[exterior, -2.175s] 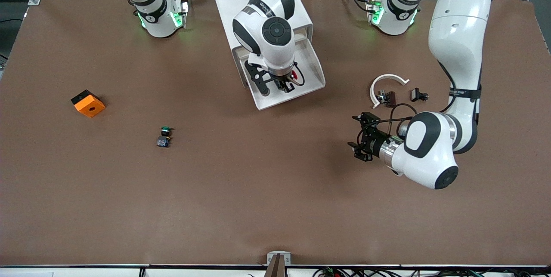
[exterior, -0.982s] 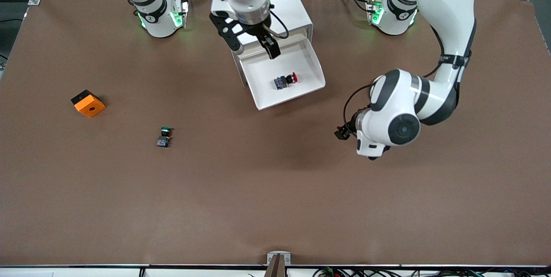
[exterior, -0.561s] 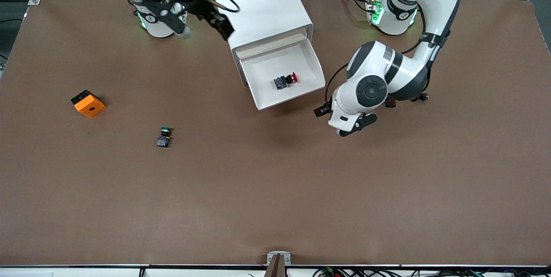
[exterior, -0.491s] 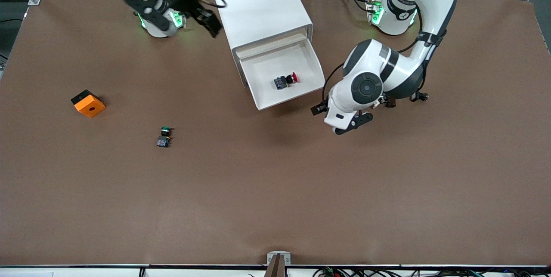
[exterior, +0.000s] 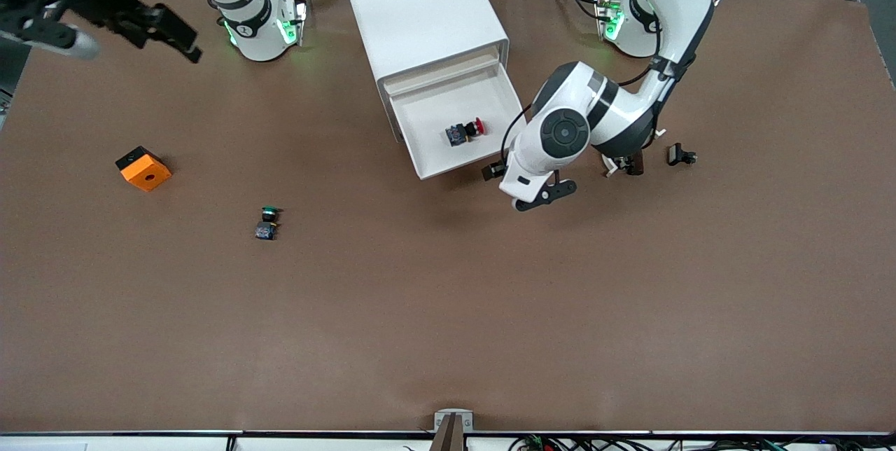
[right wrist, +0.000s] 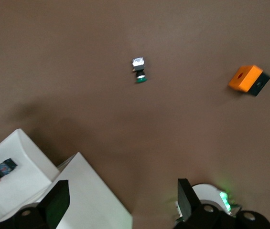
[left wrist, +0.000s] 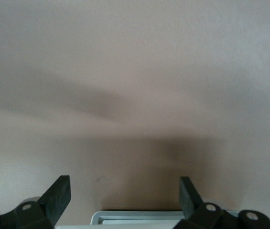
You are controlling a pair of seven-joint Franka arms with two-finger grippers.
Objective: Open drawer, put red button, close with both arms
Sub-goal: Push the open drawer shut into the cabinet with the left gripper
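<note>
Tiny red-capped push button with black and blue body (exterior: 464,132) lies on its side in the shallow white plastic tray drawer (exterior: 490,90), which stands pulled out from the boxy white cabinet (exterior: 420,10); the right wrist view also shows the red button (right wrist: 0,171) in the tray. Left arm's black two-finger gripper (exterior: 521,188) hangs low just off the drawer's front corner toward the left arm's end, over bare brown table mat (exterior: 448,311); fingers (left wrist: 58,195) spread wide, nothing between them. Right arm's black gripper (exterior: 119,20) is up high over the table corner at the right arm's end, near its base; fingers (right wrist: 56,200) wide apart, empty. Similar small push button with green cap (exterior: 267,222) sits on the mat nearer the front camera than the cabinet, toward the right arm's end. Orange block with black end (exterior: 143,168) lies farther toward that end. Small black part (exterior: 680,155) rests on the mat near the left arm.
</note>
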